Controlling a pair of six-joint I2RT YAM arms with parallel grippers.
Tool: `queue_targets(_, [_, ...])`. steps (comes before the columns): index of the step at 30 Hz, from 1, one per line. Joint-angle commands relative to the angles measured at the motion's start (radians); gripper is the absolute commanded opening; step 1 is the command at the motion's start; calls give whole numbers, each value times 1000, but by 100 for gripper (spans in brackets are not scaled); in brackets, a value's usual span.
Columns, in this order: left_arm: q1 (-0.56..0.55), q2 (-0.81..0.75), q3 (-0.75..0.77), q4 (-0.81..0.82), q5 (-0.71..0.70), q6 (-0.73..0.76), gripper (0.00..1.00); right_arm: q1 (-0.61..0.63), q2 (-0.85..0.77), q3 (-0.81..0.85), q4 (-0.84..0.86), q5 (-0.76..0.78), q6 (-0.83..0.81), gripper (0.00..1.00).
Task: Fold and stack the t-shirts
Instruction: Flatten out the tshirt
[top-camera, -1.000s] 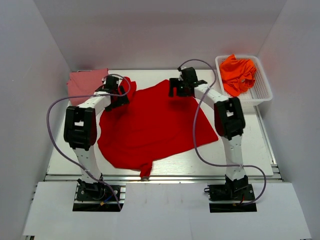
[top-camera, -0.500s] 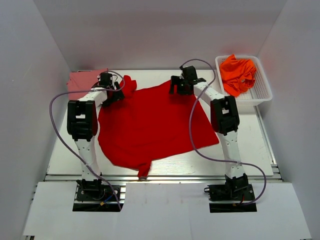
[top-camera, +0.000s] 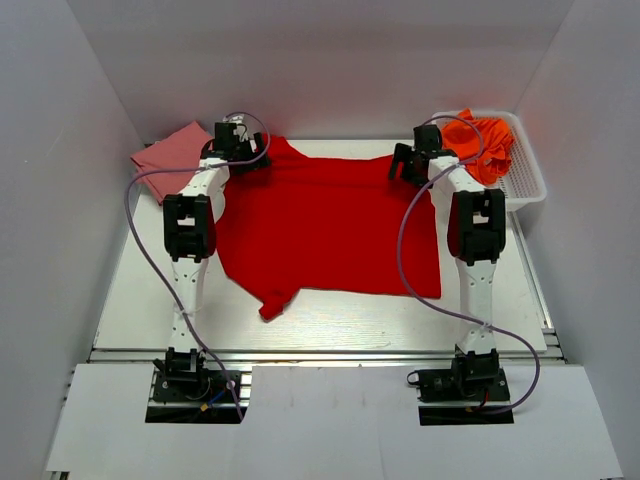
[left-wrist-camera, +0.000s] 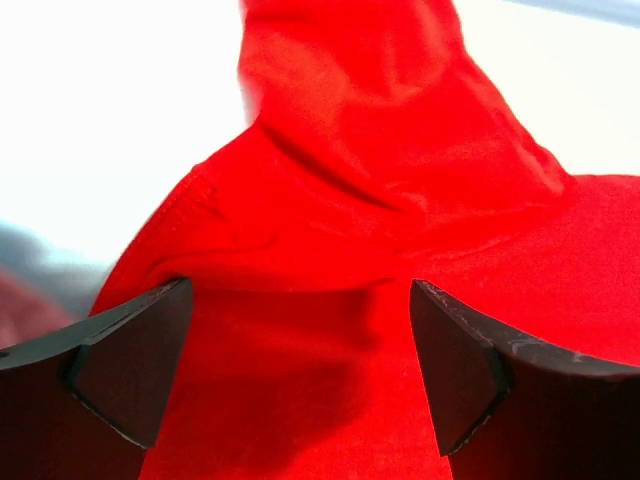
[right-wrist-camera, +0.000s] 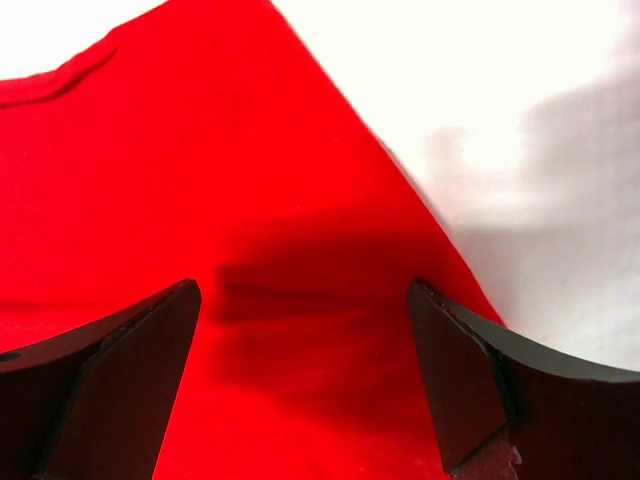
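Note:
A bright red t-shirt (top-camera: 330, 225) lies spread nearly flat across the middle of the table, one sleeve (top-camera: 272, 303) pointing toward the front. My left gripper (top-camera: 244, 158) hovers over its far left corner. In the left wrist view the left gripper (left-wrist-camera: 300, 290) is open, with bunched red cloth (left-wrist-camera: 380, 160) beyond the jaws. My right gripper (top-camera: 406, 166) is over the far right corner. In the right wrist view the right gripper (right-wrist-camera: 305, 290) is open above flat red cloth (right-wrist-camera: 200, 150) close to its edge. A folded dusty pink t-shirt (top-camera: 172, 156) lies at the back left. An orange t-shirt lies in the basket.
The white mesh basket (top-camera: 529, 182) stands at the back right corner, close to the right arm's wrist. White walls close in the table (top-camera: 340, 320) on three sides. A strip of bare tabletop runs along the front edge.
Both arms have reached toward the back and spread apart. The red t-shirt has shifted backward with them and now lies squarer and flatter. The pink t-shirt is more exposed.

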Motion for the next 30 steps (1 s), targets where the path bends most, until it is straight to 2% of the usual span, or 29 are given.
queue_targets(1, [4,41,18,-5,107,27,100,-1,40,73,-40,13,-91,90])
queue_targets(5, [4,12,52,67,215,27,100,7,10,123,-36,-47,-163,90])
queue_targets(10, [4,-99,61,52,215,37,100,28,-110,58,10,-127,-210,90])
queue_targets(14, [-14,-266,-72,33,215,73,100,77,-231,-44,20,-125,-241,90])
queue_targets(17, [-14,-425,-237,-38,149,82,100,94,-331,-188,43,-124,-217,90])
queue_targets(19, [-24,-517,-420,-51,96,61,100,111,-422,-308,102,-127,-181,90])
queue_targets(20, [-34,-626,-493,-62,67,47,100,113,-447,-421,129,-122,-168,90])
queue_targets(21, [-43,-681,-647,-62,66,34,100,111,-516,-457,154,-121,-116,90])
queue_targets(22, [-44,-738,-728,-48,57,4,100,111,-536,-492,166,-118,-96,90])
queue_targets(23, [-54,-793,-870,-34,57,-5,100,113,-559,-590,192,-124,-70,90])
queue_targets(24, [-69,-899,-935,-34,57,-16,100,113,-619,-621,200,-128,-51,90])
queue_targets(26, [-89,-994,-1090,-51,69,-41,100,116,-647,-716,224,-150,-36,90])
queue_targets(27, [-112,-1080,-1136,-51,69,-50,100,120,-670,-732,221,-153,-30,90])
queue_targets(30, [-145,-1180,-1307,-111,146,-125,100,126,-728,-818,218,-196,-10,90])
